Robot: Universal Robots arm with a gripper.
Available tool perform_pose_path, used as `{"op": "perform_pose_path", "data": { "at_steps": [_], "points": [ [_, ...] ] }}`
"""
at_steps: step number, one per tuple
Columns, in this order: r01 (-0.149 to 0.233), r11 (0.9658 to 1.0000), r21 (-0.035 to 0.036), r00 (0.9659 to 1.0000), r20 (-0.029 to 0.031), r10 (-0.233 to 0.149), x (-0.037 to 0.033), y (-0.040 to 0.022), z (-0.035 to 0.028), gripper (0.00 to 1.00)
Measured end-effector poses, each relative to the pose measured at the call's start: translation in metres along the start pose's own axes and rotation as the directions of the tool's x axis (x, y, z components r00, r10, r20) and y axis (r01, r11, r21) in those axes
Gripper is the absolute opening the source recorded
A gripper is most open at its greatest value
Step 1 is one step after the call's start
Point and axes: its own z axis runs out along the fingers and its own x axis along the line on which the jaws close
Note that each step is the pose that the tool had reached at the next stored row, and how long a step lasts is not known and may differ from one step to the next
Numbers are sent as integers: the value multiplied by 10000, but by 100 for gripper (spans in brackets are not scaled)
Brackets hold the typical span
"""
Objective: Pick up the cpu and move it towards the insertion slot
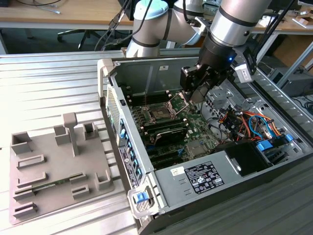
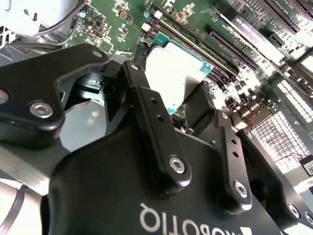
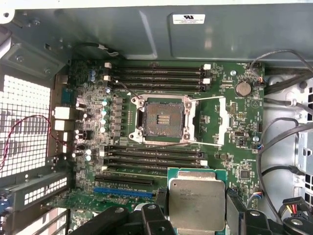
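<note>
You have the cpu (image 3: 197, 203), a flat square chip with a pale silvery top and green edge, lifted clear above the green board and held roughly level. The insertion slot (image 3: 164, 119) lies apart from it, uncovered: a dark square socket in a silver frame, its wire bracket swung aside.

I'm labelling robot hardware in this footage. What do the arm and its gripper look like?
The silver tubular arm has pale blue-grey joint caps and one small blue light. Its matte black gripper has angular bolted linkage fingers with silver screw heads and white lettering on the body.
</note>
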Motion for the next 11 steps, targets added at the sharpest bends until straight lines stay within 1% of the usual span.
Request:
{"op": "perform_pose_path", "data": {
  "at_steps": [6,11],
  "points": [
    [-1,10000,0,10000,0,1,7,16,13,55],
    [0,10000,0,10000,0,0,11,47,29,55]
  ]
}}
